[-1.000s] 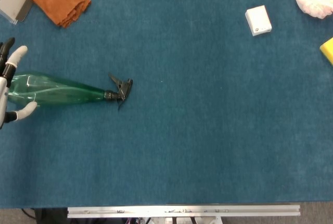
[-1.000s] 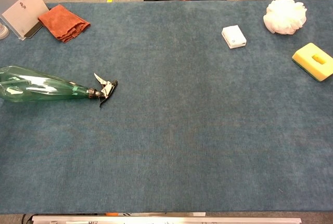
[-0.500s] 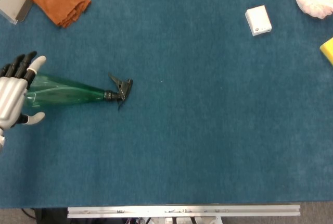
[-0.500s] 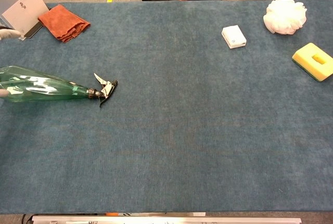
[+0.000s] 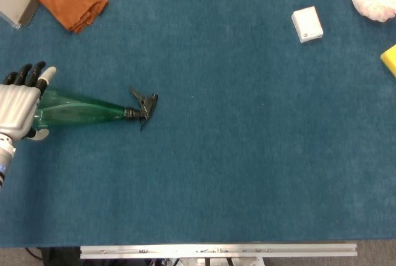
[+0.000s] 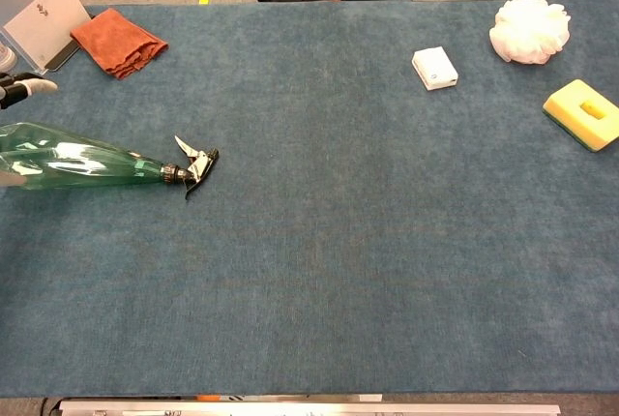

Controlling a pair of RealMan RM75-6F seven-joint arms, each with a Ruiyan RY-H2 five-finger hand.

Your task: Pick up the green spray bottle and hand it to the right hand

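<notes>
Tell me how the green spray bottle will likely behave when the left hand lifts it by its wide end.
The green spray bottle is see-through and looks empty, so probably light. It lies on its side, rounded, so it may roll if nudged. Held at the wide end by the left hand, the nozzle could droop.

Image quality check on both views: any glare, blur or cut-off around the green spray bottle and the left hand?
Head view: sharp, evenly lit; the green spray bottle shows soft highlights, the left hand is cropped by the frame edge. Chest view: also sharp, bottle body glinting lightly; only fingertips enter at the edge.
</notes>
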